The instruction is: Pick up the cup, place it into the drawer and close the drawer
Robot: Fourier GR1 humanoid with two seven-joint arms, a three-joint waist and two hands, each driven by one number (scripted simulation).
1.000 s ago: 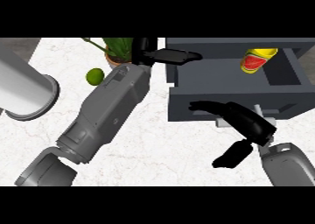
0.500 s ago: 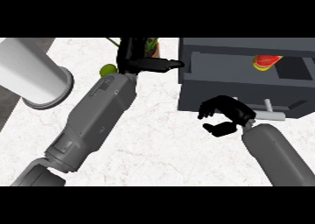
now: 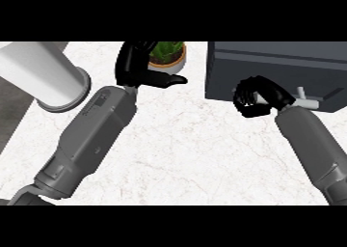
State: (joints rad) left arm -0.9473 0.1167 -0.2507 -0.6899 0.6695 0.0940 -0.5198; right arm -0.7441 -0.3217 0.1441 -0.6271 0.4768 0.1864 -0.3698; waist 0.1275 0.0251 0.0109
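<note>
- The bench (image 3: 183, 159) is white marble with thin grey lines in it.
- The drawer (image 3: 283, 67) is a dark grey box at about 2 o'clock. It looks pushed in, with its front flat and nothing of its inside showing.
- A light grey handle (image 3: 310, 99) sticks out from the drawer's front.
- The cup cannot be seen anywhere; it cannot be told from this view where it is.
- The right hand (image 3: 258, 96) is at 3 o'clock, right at the drawer's front beside the handle. Its fingers are curled in narrow. It looks as if they hold nothing, though the handle's near end is hidden behind them.
- The left hand (image 3: 140, 67) is at 12 o'clock, just beside a potted plant (image 3: 167, 53). Its fingers are straight and point up, and its thumb sticks out to the side under the pot. It holds nothing.
- A big white tube (image 3: 41, 72) lies at 10 o'clock, well apart from the drawer.
</note>
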